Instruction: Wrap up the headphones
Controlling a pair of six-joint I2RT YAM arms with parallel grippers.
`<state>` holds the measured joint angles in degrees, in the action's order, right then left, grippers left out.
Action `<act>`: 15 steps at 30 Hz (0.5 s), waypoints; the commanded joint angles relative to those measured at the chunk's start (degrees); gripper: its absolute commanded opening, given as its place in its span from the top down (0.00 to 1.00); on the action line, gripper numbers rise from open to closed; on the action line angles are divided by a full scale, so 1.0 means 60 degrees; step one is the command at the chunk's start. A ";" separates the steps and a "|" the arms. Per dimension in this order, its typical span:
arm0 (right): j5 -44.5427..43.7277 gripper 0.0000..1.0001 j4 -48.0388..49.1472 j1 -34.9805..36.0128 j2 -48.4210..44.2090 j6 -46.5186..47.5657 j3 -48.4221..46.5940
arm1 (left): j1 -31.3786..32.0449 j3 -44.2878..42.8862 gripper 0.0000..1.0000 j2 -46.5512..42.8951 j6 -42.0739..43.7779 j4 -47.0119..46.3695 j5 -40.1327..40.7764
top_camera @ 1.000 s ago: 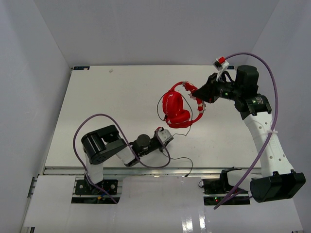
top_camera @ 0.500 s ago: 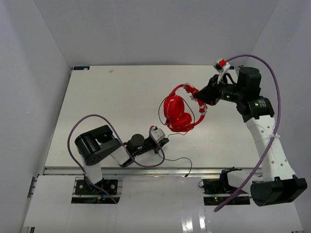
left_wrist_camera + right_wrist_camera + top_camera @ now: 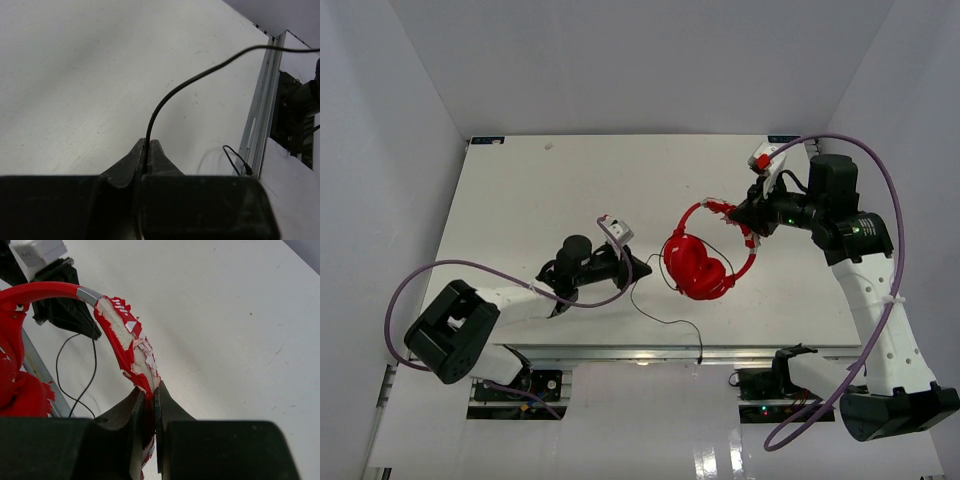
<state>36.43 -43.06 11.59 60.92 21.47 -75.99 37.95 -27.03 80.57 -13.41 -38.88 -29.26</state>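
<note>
The red headphones (image 3: 698, 268) hang above the table's middle right, earcups low, the headband (image 3: 122, 335) with its peeling white marks arching up. My right gripper (image 3: 748, 218) is shut on the headband, which shows clamped between the jaws in the right wrist view (image 3: 151, 392). The thin dark cable (image 3: 655, 312) runs from the earcups left and down toward the front edge. My left gripper (image 3: 642, 271) is shut on the cable just left of the earcups. In the left wrist view the cable (image 3: 170, 95) rises out of the closed gripper (image 3: 147, 145).
The cable's plug end (image 3: 701, 358) lies at the table's front rail, also seen in the left wrist view (image 3: 239, 161). Purple robot cables (image 3: 865, 150) loop over both arms. White walls enclose the table on three sides.
My left arm has swung up and slightly left with the cable pinched. The right gripper has carried the headphones slightly lower and toward the front.
</note>
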 commanded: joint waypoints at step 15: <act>-0.5814 0.92 0.1892 0.1720 -0.0749 0.1939 0.2551 | -0.0846 -0.6631 1.00 0.0492 -0.1841 0.9433 -0.2207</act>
<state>12.66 -40.76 19.56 57.33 33.53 -62.97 33.21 -62.61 84.12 -19.07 9.24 -36.29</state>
